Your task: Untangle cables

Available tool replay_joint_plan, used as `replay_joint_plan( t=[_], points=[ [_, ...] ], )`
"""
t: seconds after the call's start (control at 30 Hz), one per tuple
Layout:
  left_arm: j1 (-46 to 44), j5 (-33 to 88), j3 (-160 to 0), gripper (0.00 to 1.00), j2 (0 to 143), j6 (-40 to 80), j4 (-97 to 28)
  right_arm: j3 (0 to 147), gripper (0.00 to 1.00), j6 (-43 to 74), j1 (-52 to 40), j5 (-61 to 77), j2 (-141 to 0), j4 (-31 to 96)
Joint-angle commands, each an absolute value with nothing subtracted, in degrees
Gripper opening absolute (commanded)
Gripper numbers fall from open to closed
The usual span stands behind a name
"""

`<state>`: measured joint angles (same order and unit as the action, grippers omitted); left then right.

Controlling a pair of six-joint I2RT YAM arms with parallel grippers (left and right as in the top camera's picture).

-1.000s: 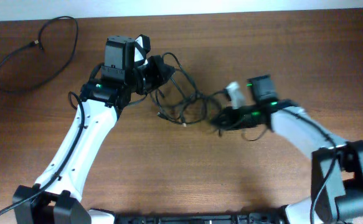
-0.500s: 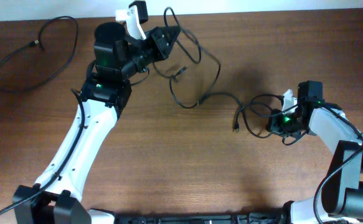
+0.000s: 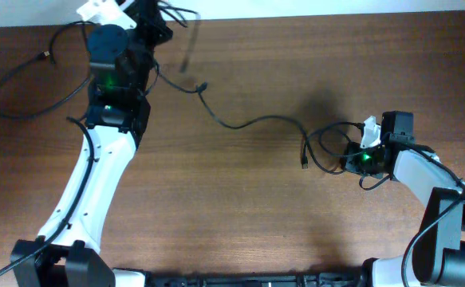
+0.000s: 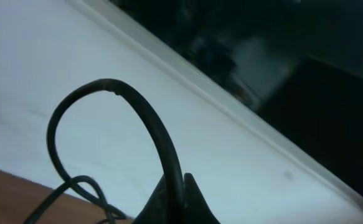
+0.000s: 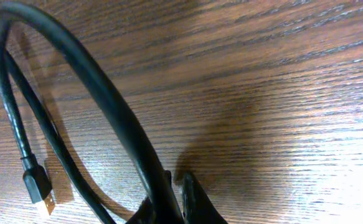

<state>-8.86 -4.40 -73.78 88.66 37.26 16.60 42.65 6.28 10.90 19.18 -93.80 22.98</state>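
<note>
My left gripper (image 3: 154,22) is raised at the far left edge of the table and is shut on a black cable (image 4: 169,163). That cable (image 3: 248,122) trails right across the table to loops near my right gripper (image 3: 350,159). A loose plug end (image 3: 202,86) hangs below the left gripper. My right gripper is low on the table and shut on a looped black cable (image 5: 116,118). A plug tip (image 3: 304,163) lies left of it and shows in the right wrist view (image 5: 39,186). I cannot tell whether the two cables are still linked. A third cable (image 3: 33,80) lies as a separate loop at the far left.
The table (image 3: 240,215) is brown wood. A pale wall edge (image 3: 312,8) runs along its far side, close behind the left gripper. The left arm (image 3: 96,183) crosses the left part of the table, and the right arm (image 3: 423,171) lies at the right edge.
My left gripper has moved up and to the left, toward the far edge, drawing its cable out into a long strand. My right gripper moved right with its loop, then stayed nearly still.
</note>
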Motion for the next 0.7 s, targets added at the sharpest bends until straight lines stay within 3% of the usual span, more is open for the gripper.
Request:
replay_joint_plan(
  t=[0.0,0.13,0.23,0.27,0.47,0.53,0.67],
  points=[
    [-8.67,-11.27,-74.39,0.0,88.92,34.24,16.58,38.98,0.08,6.5,10.85,14.31,-97.3,23.51],
    [-9.13,7.38,-74.39,0.0,88.92,31.18,5.5,39.0,0.28,6.5,10.85,14.98,-97.3,23.33],
    [-10.17,8.64,-74.37,0.0,89.36,30.06,-12.08,39.16,0.7,6.42,10.85,17.3,-97.3,23.27],
    [-10.52,8.64,-74.37,0.0,89.76,30.09,-16.21,39.35,0.76,6.26,10.85,17.34,-97.3,23.33],
    [-12.38,10.79,-74.35,0.0,94.5,30.06,-28.12,39.86,0.9,6.31,10.85,17.34,-97.27,23.35],
    [-12.34,11.84,-74.35,0.0,95.55,30.06,-26.09,39.86,0.99,6.31,10.85,17.34,-97.27,23.55],
    [-12.14,11.77,-74.63,0.0,95.44,26.17,-15.42,39.86,0.99,6.31,10.85,17.32,-97.27,23.53]
  ],
)
